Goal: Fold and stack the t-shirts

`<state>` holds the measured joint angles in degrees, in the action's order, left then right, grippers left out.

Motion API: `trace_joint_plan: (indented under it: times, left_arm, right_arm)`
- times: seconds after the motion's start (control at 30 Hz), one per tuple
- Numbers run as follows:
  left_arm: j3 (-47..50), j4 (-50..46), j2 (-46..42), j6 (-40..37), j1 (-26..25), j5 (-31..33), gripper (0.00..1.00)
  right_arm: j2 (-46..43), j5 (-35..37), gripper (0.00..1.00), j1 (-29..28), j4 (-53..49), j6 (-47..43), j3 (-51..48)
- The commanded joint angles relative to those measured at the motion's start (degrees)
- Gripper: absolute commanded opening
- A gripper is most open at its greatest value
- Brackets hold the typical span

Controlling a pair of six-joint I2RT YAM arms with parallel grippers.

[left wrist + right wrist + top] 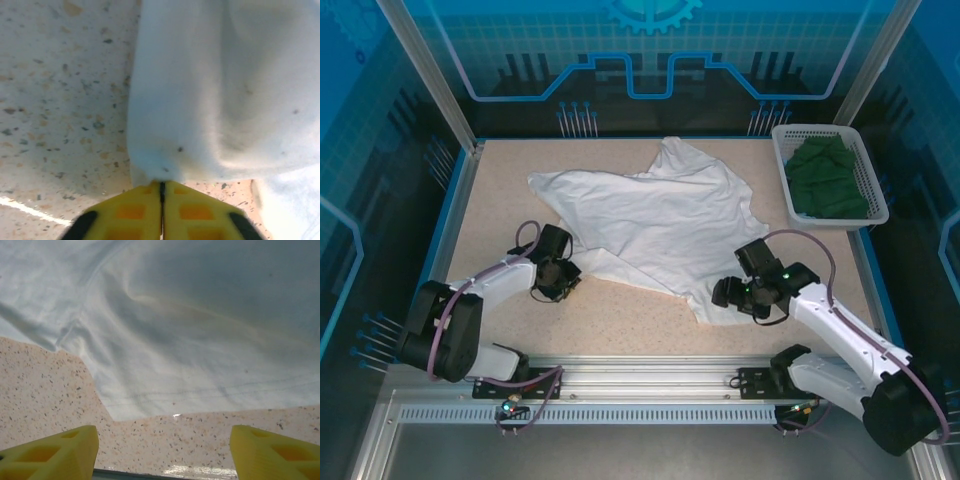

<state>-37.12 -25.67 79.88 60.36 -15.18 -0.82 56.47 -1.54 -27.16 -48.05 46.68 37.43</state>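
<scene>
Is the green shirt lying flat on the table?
No, the green t-shirt sits bunched up inside the white basket at the far right.

The left arm [495, 278] and the right arm [845, 330] were white shells between black joints, each ending in a black wrist block. A thin mauve-grey cable [527, 232] looped at each wrist. Small green lights [785, 271] glowed on the right wrist. The left gripper [161, 192] had yellow moulded fingers [132, 212] with recessed pockets and black outer patches. The right gripper [163, 440] was the same yellow.
</scene>
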Motion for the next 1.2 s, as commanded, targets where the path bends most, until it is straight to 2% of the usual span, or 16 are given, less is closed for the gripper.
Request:
trace_joint_plan:
  times: [0.0,0.1,0.27,0.37,0.47,0.5,0.6,0.67,0.9,1.17]
  left_arm:
    - [-0.67,-4.34,-2.76,-1.29,-0.2,3.98,0.0]
    - [-0.58,-6.37,-5.27,-2.32,0.86,5.18,0.0]
    - [-0.73,-11.07,-11.56,-5.44,3.64,2.8,0.0]
    - [-0.58,-14.85,-16.25,-6.58,4.35,2.19,0.0]
    - [0.74,-15.47,-19.57,-6.73,5.2,-0.43,0.0]
    - [1.29,-14.98,-20.05,-6.51,5.25,-1.56,0.03]
    - [3.58,-10.88,-19.76,-4.72,5.26,-5.7,0.29]
    - [4.97,-7.65,-18.47,-2.93,5.03,-8.13,0.38]
    - [5.92,0.19,-12.39,-0.01,4.19,-8.33,0.46]
    - [5.4,5.06,-8.08,0.93,4.19,-6.44,0.48]
  right_arm:
    - [0.03,-0.55,0.71,-1.14,-2.56,2.2,-1.47]
    - [0.98,3.05,0.7,-1.12,-4.26,4.58,-1.65]
    - [3.26,9.26,0.7,0.07,-6.54,9.74,-2.12]
    - [3.84,9.71,0.68,3.99,-5.79,11.2,-3.15]
    - [1.49,8.05,0.67,10.57,-3.27,11.06,-5.87]
    - [0.39,6.6,0.67,12.67,-1.86,10.62,-6.93]
    - [-1.45,5.61,0.66,16.28,-0.82,10.36,-8.45]
    - [-1.78,4.87,0.66,18.44,-0.16,9.66,-9.19]
    - [-3.64,0.13,0.61,26.66,2.73,6.46,-11.9]
    - [-7.98,0.79,0.57,30.15,2.09,5.8,-14.02]
